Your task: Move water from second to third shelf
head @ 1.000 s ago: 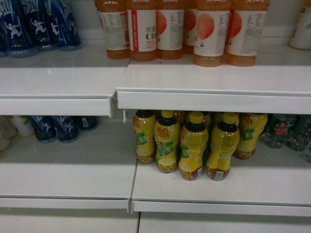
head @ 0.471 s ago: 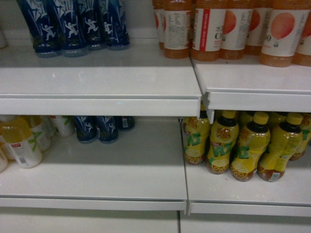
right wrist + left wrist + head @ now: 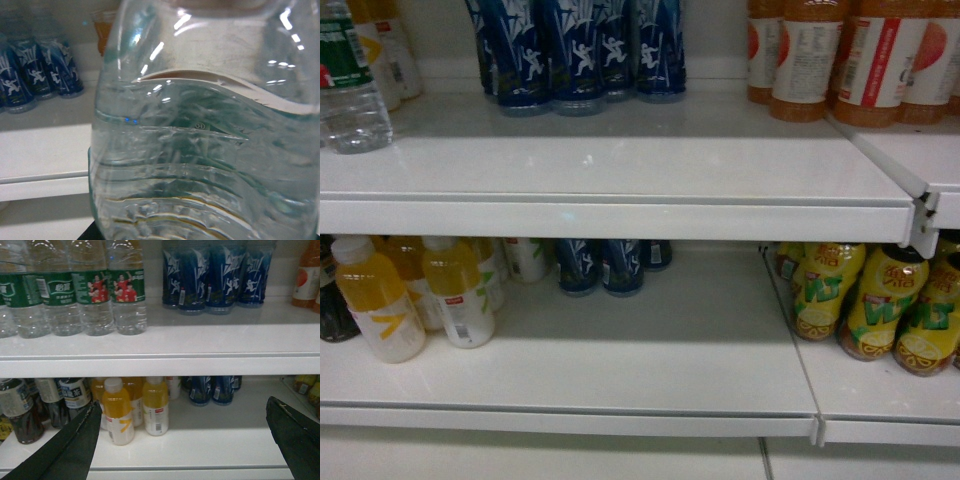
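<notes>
A clear ribbed water bottle (image 3: 200, 165) fills the right wrist view, pressed close to the camera. It hides my right gripper's fingers except for a dark sliver at the bottom left. Several more water bottles (image 3: 125, 295) with green labels stand in a row on the upper shelf (image 3: 165, 362) in the left wrist view. One of them (image 3: 345, 90) shows at the top left of the head view. My left gripper (image 3: 185, 405) hangs open in front of the lower shelf (image 3: 200, 440) with nothing between its fingers. Neither gripper appears in the head view.
Blue bottles (image 3: 580, 50) and orange drink bottles (image 3: 860, 60) stand on the upper shelf. Below are yellow juice bottles (image 3: 455, 290), more blue bottles (image 3: 600, 265), yellow lemon-tea bottles (image 3: 880, 310) and dark tea bottles (image 3: 20, 405). A shelf joint (image 3: 920, 215) juts out at the right.
The head view has swung left: shelves and bottles slid rightward in frame, and a water bottle and yellow juice bottles came into view at the left.
</notes>
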Available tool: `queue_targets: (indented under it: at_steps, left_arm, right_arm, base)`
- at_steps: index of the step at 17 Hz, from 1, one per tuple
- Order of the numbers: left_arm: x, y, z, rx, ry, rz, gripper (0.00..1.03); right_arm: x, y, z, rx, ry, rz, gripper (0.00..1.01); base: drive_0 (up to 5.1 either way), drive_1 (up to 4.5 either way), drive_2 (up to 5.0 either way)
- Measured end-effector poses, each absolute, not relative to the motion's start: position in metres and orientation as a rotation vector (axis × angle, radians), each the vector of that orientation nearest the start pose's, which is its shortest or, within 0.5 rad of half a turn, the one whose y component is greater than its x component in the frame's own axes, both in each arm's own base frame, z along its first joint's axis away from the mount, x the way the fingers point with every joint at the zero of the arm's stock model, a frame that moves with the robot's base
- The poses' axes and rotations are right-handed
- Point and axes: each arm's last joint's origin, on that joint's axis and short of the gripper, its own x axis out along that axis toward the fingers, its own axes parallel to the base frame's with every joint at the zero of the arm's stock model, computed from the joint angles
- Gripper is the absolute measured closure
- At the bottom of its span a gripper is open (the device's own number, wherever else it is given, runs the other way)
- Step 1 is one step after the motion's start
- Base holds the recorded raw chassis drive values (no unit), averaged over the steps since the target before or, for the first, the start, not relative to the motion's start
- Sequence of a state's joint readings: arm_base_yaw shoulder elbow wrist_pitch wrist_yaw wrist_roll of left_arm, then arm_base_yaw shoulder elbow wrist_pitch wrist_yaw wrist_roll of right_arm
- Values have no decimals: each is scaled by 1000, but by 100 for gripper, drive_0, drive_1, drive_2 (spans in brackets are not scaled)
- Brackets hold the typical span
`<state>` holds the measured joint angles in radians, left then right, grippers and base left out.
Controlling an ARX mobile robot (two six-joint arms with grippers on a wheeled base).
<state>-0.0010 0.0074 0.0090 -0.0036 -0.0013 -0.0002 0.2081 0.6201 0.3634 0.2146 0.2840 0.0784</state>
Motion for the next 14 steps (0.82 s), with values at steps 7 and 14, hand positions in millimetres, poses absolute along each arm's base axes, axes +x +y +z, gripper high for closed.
queue_targets:
  at_steps: [7, 14]
  left_arm:
    - [98, 0, 166, 0, 2, 0, 5]
    - [98, 0, 165, 0, 4, 0, 5]
  right_arm:
    - [151, 24, 249, 69, 36, -76, 59]
    - [151, 24, 249, 72, 32, -76, 59]
  base:
    - [-510, 235, 235]
    - [-508, 237, 237]
